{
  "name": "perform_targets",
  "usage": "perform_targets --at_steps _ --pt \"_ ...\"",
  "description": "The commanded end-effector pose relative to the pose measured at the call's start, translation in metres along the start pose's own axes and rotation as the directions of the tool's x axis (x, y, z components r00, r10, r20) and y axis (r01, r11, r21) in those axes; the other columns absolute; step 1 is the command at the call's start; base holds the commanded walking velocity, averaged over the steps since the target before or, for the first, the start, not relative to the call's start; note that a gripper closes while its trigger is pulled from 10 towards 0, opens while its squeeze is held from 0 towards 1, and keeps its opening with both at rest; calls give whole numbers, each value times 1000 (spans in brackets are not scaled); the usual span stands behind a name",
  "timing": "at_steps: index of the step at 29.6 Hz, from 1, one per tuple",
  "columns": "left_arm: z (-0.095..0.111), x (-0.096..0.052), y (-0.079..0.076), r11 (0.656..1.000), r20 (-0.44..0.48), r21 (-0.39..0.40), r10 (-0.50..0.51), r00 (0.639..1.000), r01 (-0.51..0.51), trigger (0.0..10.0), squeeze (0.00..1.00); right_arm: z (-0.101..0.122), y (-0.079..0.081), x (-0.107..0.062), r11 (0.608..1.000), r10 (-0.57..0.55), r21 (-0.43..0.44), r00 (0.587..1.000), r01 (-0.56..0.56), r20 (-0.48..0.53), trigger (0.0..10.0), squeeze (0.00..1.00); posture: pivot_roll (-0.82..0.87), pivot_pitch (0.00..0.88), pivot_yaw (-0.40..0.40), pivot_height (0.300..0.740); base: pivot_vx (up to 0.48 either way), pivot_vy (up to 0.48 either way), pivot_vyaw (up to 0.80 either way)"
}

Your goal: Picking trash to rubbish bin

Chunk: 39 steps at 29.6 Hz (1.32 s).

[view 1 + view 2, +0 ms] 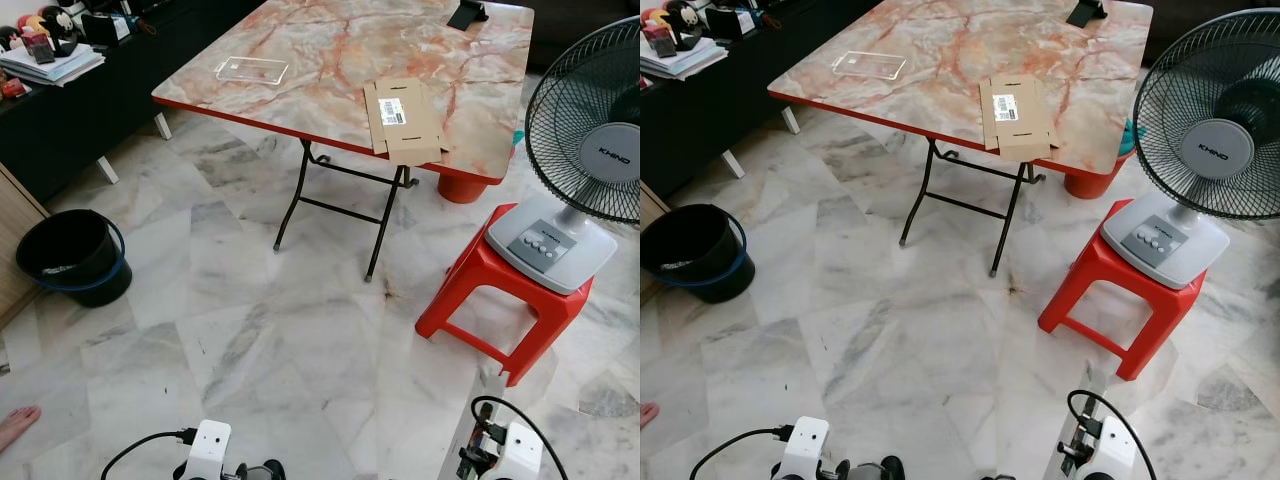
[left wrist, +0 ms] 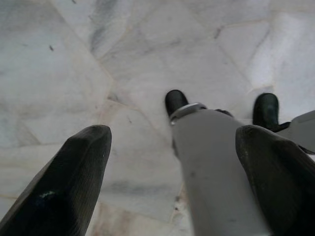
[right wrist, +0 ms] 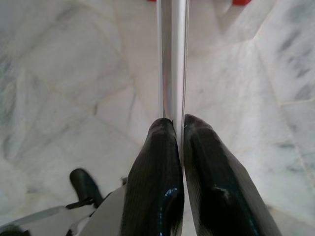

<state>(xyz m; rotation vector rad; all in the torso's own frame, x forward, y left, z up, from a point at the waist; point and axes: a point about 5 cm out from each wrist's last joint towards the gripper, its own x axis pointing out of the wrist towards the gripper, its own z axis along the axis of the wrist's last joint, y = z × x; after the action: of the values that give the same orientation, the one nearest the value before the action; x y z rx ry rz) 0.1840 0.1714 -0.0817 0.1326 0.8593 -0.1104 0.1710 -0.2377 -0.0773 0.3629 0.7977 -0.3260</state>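
A flattened brown cardboard box (image 1: 403, 120) with a white label is seen lying at the near edge of the folding table (image 1: 330, 45), whose glossy top is marbled orange and cream. A clear plastic tray (image 1: 252, 70) lies on the same top, further left. The round black plastic rubbish bin (image 1: 72, 257) stands on the pale marble floor (image 1: 280, 340), well left of the table. In the wrist views, the left gripper (image 2: 172, 182) is spread wide, while the right gripper (image 3: 179, 172) is pressed shut on a thin flat silvery sheet (image 3: 172, 59).
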Motion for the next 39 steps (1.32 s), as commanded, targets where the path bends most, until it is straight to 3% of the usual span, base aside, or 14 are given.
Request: perform_targets --at_steps 1,4,10,21,25,39 --pt "-14 -3 -2 1000 -50 -15 8 999 -9 10000 0 0 -1 0 999 -1 -35 1000 0 -15 10000 0 -24 122 -23 740 0 0 0" --pt "-14 -3 -3 999 -46 -38 21 999 -23 10000 0 16 6 4 998 39 -45 999 -38 28 10000 0 -42 143 -38 740 0 0 0" --pt "-14 -2 -8 999 -53 -35 18 998 -20 10000 0 27 11 8 995 58 -78 998 -55 36 10000 0 -48 167 -81 740 0 0 0" --pt "-17 -7 14 988 -27 -95 117 993 -119 10000 0 17 16 7 997 49 -61 999 -48 3 10000 0 21 170 -44 740 0 0 0" --pt "-24 -10 24 986 -68 -82 140 988 -146 10000 0 13 21 7 999 47 -22 999 -47 11 10000 0 -2 150 -19 740 0 0 0" --pt "-5 -2 17 988 -23 -103 116 993 -118 10000 0 17 19 8 997 53 -54 998 -52 15 10000 0 -6 120 -31 740 0 471 0"
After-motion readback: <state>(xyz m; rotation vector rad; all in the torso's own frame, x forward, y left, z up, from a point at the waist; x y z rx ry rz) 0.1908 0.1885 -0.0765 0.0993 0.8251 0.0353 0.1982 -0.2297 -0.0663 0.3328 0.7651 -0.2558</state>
